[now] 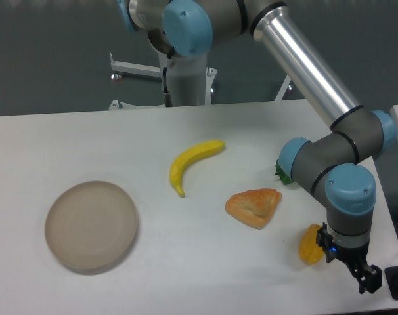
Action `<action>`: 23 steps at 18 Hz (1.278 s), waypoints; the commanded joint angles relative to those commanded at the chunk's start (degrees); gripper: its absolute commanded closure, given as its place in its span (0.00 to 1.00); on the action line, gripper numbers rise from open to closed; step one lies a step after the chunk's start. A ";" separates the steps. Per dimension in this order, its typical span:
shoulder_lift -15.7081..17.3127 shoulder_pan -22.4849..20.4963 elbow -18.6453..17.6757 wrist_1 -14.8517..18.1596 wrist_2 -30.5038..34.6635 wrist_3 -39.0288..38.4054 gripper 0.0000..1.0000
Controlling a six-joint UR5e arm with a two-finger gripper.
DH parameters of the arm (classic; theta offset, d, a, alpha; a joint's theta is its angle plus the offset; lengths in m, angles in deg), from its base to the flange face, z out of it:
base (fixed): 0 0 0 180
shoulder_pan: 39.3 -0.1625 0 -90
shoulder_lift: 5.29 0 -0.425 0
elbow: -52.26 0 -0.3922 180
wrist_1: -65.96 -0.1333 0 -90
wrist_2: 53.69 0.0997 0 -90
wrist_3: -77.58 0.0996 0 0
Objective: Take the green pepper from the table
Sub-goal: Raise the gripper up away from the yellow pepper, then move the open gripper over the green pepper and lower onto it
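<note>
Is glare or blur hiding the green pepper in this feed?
Fixed camera: lighting even, soft shadows, no glare, focus sharp. The arm's wrist hides most of the green pepper; only a dark sliver shows. Gripper at the table edge is dark; jaw state unclear.

My two-finger gripper [364, 275] is hanging over the near right corner of the large flat white table [205, 262], just right of the small yellow-orange pepper [310, 244]. My wrist is covering most of the small dark-green bell pepper [282, 174], which is sitting behind it by the right edge. The orange triangular pastry [254, 207] is lying left of both peppers, the curved yellow banana [191, 162] further left and behind, mid-table. The round beige plate [91, 225] is resting near the left front.
</note>
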State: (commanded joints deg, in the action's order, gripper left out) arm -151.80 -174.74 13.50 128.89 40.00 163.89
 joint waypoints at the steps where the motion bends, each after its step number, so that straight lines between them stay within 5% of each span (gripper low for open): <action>1: 0.17 -0.09 -0.09 0.00 0.26 0.00 0.00; 11: 5.35 -0.26 -7.19 0.70 0.70 -0.18 0.00; 23: 18.27 -4.57 -23.45 8.96 0.26 3.94 0.00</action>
State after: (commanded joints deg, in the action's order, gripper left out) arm -133.53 -179.31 -9.95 137.85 40.26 167.83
